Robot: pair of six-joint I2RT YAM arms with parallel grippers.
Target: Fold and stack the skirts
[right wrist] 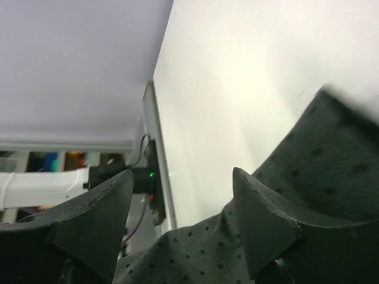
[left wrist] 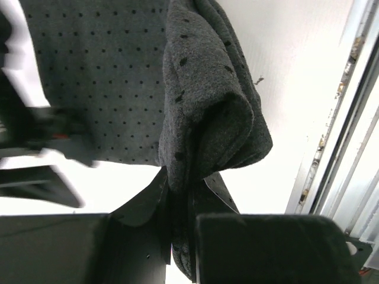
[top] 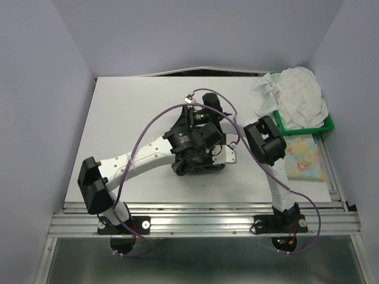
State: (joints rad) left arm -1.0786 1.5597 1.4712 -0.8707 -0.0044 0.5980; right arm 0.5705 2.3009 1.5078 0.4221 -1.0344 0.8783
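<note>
from above, looks crowded mid-table, both wrists bunched together and hiding the work; white skirt (top: 294, 97) heaped over the green tray (top: 324, 125) at far right, yellow floral skirt (top: 304, 157) flat just beside it. from the left wrist, shows the left gripper (left wrist: 180, 204) clamped on a thick hanging fold of the charcoal skirt (left wrist: 207, 100), liable to slip free or drag the flat layer askew under a hard pull. from the right wrist, shows the right gripper (right wrist: 182, 177) spread apart over the same cloth, gripping nothing, so could pinch two layers or knock the other arm.
</note>
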